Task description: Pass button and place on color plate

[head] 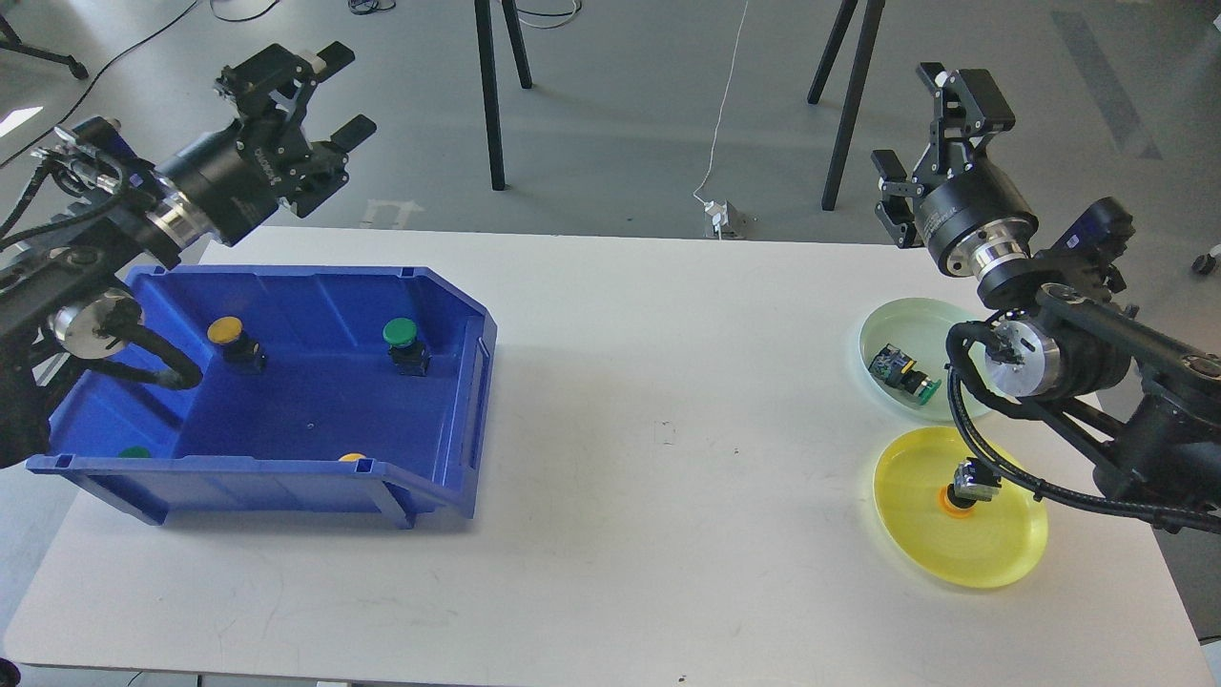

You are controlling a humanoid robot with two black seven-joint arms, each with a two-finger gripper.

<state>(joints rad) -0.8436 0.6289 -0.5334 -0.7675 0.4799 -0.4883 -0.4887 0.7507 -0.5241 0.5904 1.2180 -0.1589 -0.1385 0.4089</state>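
nearest the lower right edge: yellow plate (pixel 992 558), holding one yellow button (pixel 965 489) standing cap-down, its dark body upward, partly behind a black cable of the right arm. just beyond it: pale green plate (pixel 892 329), holding one green button (pixel 906 374) lying on its side; the plate's right part is hidden by the arm.
nearest the lower left: blue bin (pixel 286 487) on the white table (pixel 649 401), open sloped side facing right. contents, front to back: a green cap (pixel 134 452) and a yellow cap (pixel 352 457) just showing above the front wall; further in, an upright yellow-capped button (pixel 232 341) at left and an upright green-capped button (pixel 404 344) at right, well apart.
left arm: enters from the left edge, passes above the bin's back left corner; left gripper (pixel 339 91) is raised beyond the table's far edge, fingers spread, nothing between them.
right arm: enters from the right edge, bends over the two plates; right gripper (pixel 920 129) is raised beyond the far right corner, pointing level toward the far side, fingers apart, nothing between them.
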